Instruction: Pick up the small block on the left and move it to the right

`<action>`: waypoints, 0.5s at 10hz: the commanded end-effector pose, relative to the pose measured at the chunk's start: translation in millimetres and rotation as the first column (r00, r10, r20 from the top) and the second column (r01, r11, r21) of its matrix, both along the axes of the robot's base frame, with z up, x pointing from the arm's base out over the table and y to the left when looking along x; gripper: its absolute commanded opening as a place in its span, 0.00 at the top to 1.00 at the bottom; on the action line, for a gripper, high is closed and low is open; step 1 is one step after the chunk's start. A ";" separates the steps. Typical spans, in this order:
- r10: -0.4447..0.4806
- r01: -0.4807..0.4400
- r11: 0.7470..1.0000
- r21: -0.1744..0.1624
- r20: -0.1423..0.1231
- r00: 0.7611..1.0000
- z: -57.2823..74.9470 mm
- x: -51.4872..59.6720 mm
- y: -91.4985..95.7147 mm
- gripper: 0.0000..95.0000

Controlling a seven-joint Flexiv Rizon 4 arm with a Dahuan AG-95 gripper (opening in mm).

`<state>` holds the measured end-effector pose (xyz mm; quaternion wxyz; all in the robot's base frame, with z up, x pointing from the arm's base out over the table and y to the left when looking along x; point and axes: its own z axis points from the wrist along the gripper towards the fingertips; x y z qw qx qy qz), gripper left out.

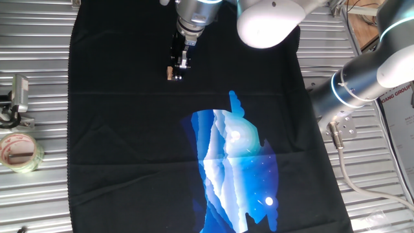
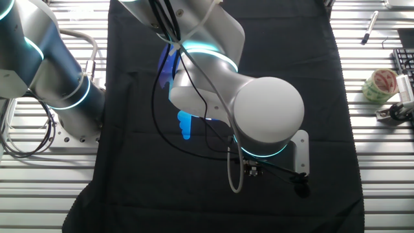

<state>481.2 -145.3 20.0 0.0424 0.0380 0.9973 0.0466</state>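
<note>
Fingers [image 1: 184, 63] of gripper [image 1: 176, 73]: pointing down at small block [image 1: 171, 76], far on black cloth [image 1: 129, 142]; grip or contact cannot be told. Tape roll [image 1: 19, 152]: left, off cloth.

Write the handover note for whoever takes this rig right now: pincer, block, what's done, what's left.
Pincer: down at the black cloth, fingers on either side of the small block. Whether they have closed on it cannot be told from here; in the other fixed view the arm's own body hides the pincer.
Small block: at the pincer tips near the cloth's far edge, apparently not lifted yet.
Done: approach to the block.
Left: confirm the grasp, lift, carry the block to the right, set it down.
Nearby: roll of clear tape off the cloth on the metal table, not part of the job.
</note>
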 end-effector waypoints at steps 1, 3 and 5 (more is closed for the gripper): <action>-0.001 0.001 1.000 0.000 0.001 1.000 0.0 0.9 0.2 0.60; -0.001 0.001 1.000 0.000 0.001 1.000 -2.3 2.3 0.6 0.60; 0.001 -0.001 1.000 0.002 0.001 1.000 -2.8 2.6 0.6 0.60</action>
